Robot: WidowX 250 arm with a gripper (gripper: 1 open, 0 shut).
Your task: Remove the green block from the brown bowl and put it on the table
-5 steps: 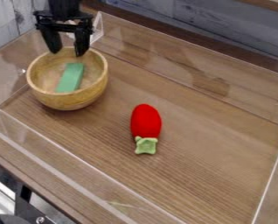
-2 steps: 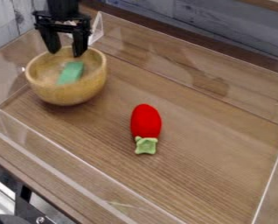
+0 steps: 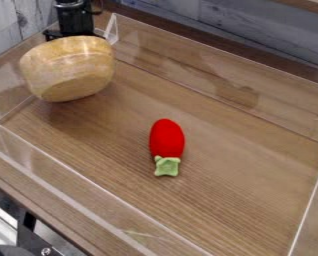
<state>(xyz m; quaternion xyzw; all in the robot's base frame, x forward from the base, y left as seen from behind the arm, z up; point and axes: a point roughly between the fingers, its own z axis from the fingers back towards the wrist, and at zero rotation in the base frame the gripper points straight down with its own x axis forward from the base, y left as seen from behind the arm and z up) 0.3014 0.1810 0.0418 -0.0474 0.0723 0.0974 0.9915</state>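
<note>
Beside the red toy (image 3: 167, 139), up-left above the counter (image 3: 242, 150), the brown bowl (image 3: 68, 69) is held tilted, outside showing. The green block is now hidden. The pincer (image 3: 74, 30) is mostly hidden behind it, closed on its rim; removal looks harder.

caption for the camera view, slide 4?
Wooden bowl held tilted above the table's far-left corner, opening turned away, arm behind it; red toy vegetable lies mid-table; green block not visible.
</note>
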